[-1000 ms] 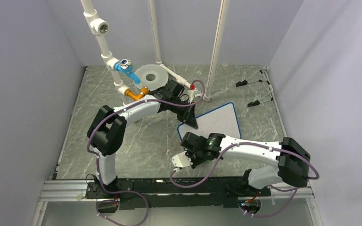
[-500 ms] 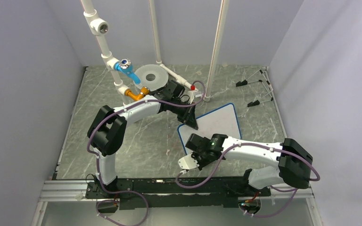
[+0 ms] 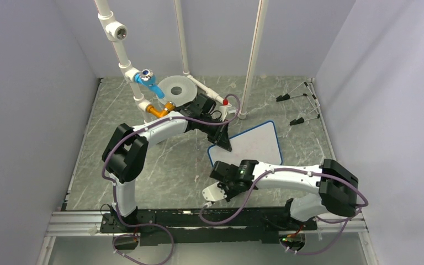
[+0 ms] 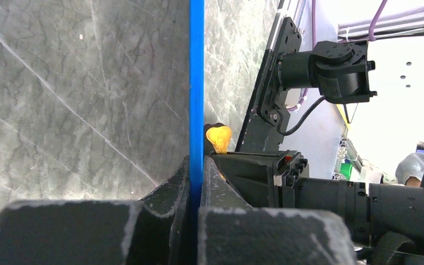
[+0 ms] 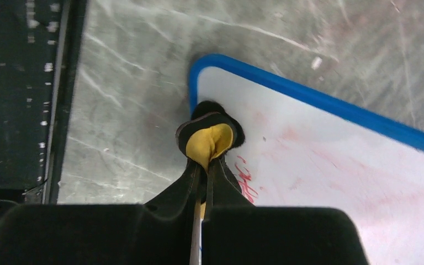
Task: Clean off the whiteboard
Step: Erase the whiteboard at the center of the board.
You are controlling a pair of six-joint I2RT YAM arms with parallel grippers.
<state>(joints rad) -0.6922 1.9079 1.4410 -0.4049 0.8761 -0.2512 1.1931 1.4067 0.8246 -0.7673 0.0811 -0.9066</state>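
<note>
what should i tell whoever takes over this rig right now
Left gripper: shut on the whiteboard, clamping its blue rim.
Right gripper: shut on a yellow and black eraser pad, at the board's corner.
Done: most of the face looks wiped, with faint pink smears.
Left: red marks beside the pad, then the smears.

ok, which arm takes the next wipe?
Right. The right claw grips the yellow eraser at the whiteboard corner, beside leftover red marks. The left claw is clamped on the blue rim, steadying it.
</note>
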